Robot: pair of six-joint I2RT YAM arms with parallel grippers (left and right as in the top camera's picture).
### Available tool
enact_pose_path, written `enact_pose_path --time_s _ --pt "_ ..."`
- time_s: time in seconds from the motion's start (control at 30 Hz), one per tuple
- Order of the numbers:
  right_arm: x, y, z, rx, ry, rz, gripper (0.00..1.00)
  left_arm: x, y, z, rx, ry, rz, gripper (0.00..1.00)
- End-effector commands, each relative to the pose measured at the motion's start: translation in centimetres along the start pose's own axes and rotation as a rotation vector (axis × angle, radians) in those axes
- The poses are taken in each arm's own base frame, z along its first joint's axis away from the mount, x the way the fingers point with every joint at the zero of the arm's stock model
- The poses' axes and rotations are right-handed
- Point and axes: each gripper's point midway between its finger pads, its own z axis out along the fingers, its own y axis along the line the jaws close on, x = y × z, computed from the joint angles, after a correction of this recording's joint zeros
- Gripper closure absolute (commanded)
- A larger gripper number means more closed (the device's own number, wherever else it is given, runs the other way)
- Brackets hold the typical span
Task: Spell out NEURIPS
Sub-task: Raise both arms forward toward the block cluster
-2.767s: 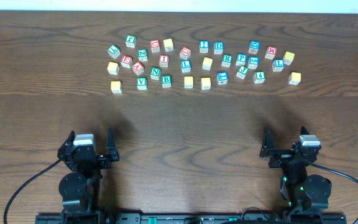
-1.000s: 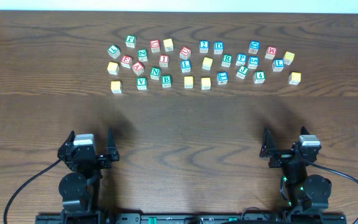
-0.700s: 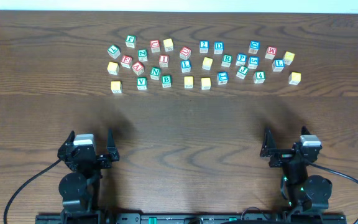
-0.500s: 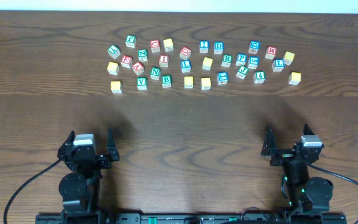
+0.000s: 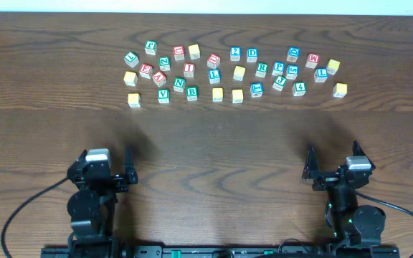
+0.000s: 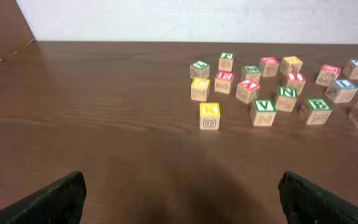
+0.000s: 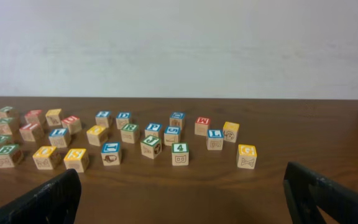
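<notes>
Several wooden letter blocks lie scattered in a band across the far part of the table (image 5: 206, 136). Among them are a green N (image 5: 164, 62), a second green N (image 5: 179, 84), a red E (image 5: 145, 70), a red I (image 5: 189, 69), a green R (image 5: 262, 69) and a blue P (image 5: 278, 69). My left gripper (image 5: 106, 166) is open and empty near the front edge at the left, far from the blocks. My right gripper (image 5: 333, 163) is open and empty at the front right. The left wrist view shows open jaws (image 6: 182, 202) and a green N (image 6: 286, 98). The right wrist view shows open jaws (image 7: 182, 199) and a yellow S (image 7: 76, 158).
Other blocks lie in the band: a yellow K (image 6: 209, 115), a green V (image 6: 263, 112), a green B (image 6: 316, 111), a green 4 (image 7: 179, 153), a yellow G (image 7: 247, 155) and a red M (image 7: 202, 126). A white wall (image 7: 179, 50) stands behind the table's far edge.
Both wrists have shifted slightly at the front edge, the left one turning a little. The jaws stay open. No block has moved.
</notes>
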Motion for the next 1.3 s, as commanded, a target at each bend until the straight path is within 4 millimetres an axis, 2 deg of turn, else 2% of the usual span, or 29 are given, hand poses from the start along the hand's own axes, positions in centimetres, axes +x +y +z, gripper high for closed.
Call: enact_pose_path --time_s 0.0,0.23,0.43,0.77,0.97,1.17,1.27 --pt "-2.4 -0.1 -0.3 0.005 -0.044 -0.022 0.01 -3.6 0.3 -0.4 -0.012 -0.041 0.013 0.03" --pt "-6.1 0.7 0.1 -0.039 -0.03 -0.021 0.01 -7.5 0.3 0.7 -0.009 0.007 0.013 0.03" --pt "-8.4 1.5 2.5 -0.096 0.088 -0.007 0.01 -10.6 -0.3 1.9 0.029 0.075 0.013 0.03" --pt "-9.0 2.0 7.0 -0.145 0.405 0.044 0.01 -14.0 -0.5 3.2 0.044 0.239 0.01 0.03" --pt "-9.0 1.9 9.5 -0.146 0.606 0.075 0.01 -15.7 -0.6 4.9 0.055 0.388 0.007 0.02" --pt "-8.3 1.8 11.6 -0.171 0.763 0.043 0.01 -15.5 -0.9 7.2 0.073 0.557 0.005 0.02" --pt "-7.4 1.7 12.6 -0.181 0.845 0.034 0.01 -14.7 -1.7 8.7 0.121 0.636 -0.006 0.02"
